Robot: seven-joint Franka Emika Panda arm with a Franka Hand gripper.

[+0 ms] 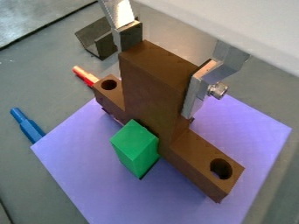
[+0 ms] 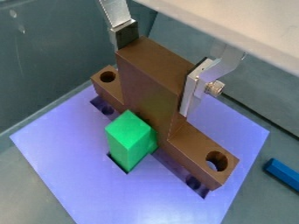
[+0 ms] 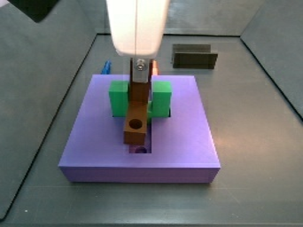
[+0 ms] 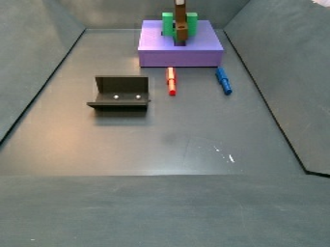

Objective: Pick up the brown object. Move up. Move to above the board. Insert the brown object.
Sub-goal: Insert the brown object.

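Brown object [image 2: 163, 105] clamped btwn claw [image 2: 160, 61] fingers, just above purple board [image 2: 70, 166] w/ green block [image 2: 131, 138].

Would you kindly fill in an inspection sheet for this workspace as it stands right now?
Surface: grey floor, bare across the middle.
Job's things: brown object is held just above the purple board, its base bar over the slot.
Clutter: green block in the board beside the brown object; red peg and blue peg lie on the floor in front of the board; fixture stands apart on the floor.
Grippers: claw above the board, closed on the brown object's upright part.
Cables: nothing seen.
Surroundings: grey walls enclose the floor.
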